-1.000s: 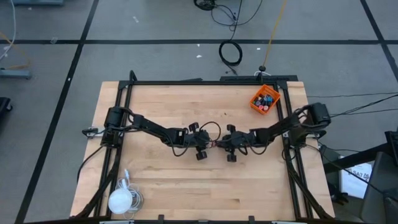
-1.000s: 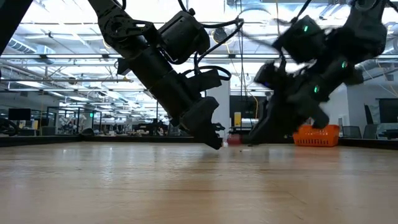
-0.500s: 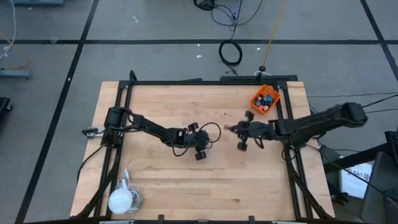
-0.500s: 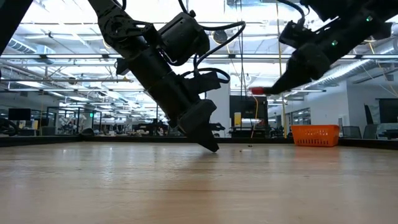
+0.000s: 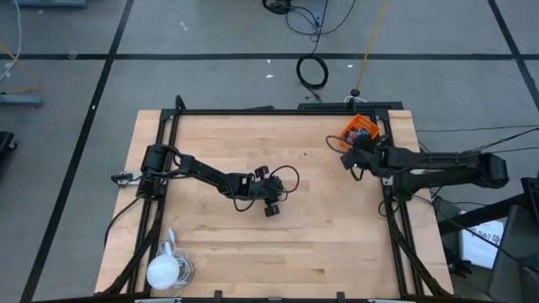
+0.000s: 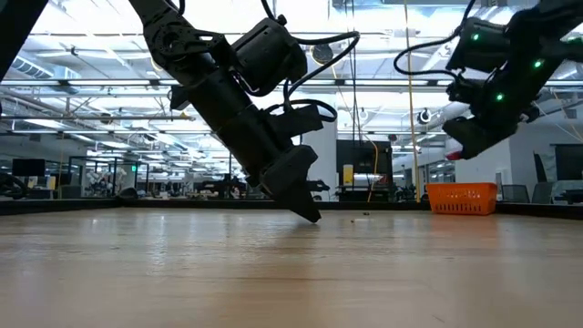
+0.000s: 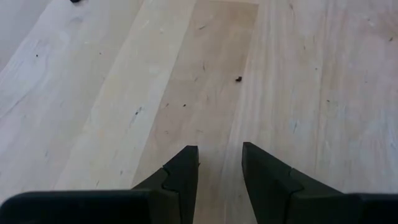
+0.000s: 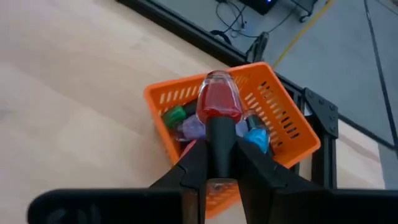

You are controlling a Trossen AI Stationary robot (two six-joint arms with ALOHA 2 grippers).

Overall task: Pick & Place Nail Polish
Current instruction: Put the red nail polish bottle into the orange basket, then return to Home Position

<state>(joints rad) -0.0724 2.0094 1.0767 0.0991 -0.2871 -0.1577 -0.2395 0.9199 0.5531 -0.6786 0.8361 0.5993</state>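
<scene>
My right gripper [image 5: 345,151] is shut on a red nail polish bottle [image 8: 219,102] with a dark cap, held in the air over the near rim of the orange bin [image 8: 292,127] at the table's far right. Green [image 8: 174,115], purple [image 8: 191,129] and teal [image 8: 256,138] bottles lie in the bin. The bin also shows in the high view [image 5: 360,128] and the low view [image 6: 463,197]. My left gripper [image 5: 276,195] is open and empty at the table's middle, its tips [image 7: 217,158] just above the wood. My right gripper pinches the bottle's dark cap [image 8: 217,138] between its two fingers. The red body sticks out past the fingertips, in line with them. The fingers slant down toward the bin. The bottle is lifted clear of the table and the bin; it also shows in the low view [image 6: 453,155].
A white object with a cord [image 5: 164,269] lies at the table's near left corner. A dark speck [image 7: 238,79] lies on the wood ahead of my left gripper. A black frame [image 5: 278,110] runs along the table's far edge and sides.
My right gripper has risen from the table's middle and swung toward the far right corner, up to the orange bin, carrying the red bottle clear of the table.
</scene>
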